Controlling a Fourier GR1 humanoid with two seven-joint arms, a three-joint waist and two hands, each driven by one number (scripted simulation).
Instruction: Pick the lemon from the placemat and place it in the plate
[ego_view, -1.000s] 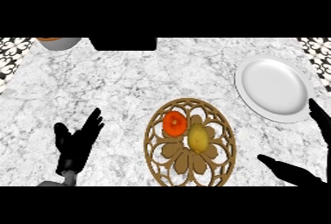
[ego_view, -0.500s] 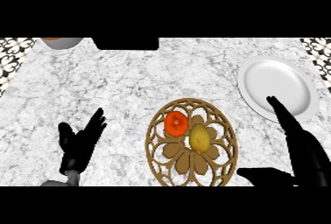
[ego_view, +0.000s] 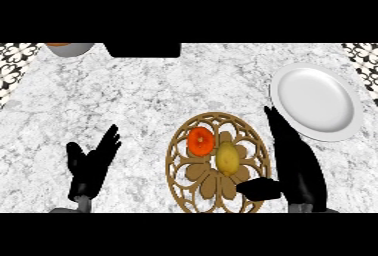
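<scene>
A: What's nearest, low in the view?
B: The right hand (ego_view: 295, 165) at about five o'clock, released, fingers straight toward twelve, thumb lying over the placemat's (ego_view: 218, 200) right edge. The left hand (ego_view: 90, 167) rests at eight o'clock, open, holding nothing.
A: And the lemon (ego_view: 227, 157)?
B: On the placemat near the middle, just left of the right hand, not gripped. An orange-red fruit (ego_view: 200, 141) touches it at ten o'clock.
A: Farther out?
B: The white plate (ego_view: 317, 100) at two o'clock on the marble counter (ego_view: 133, 95); a bowl (ego_view: 69, 48) at eleven o'clock, at the far edge
</scene>
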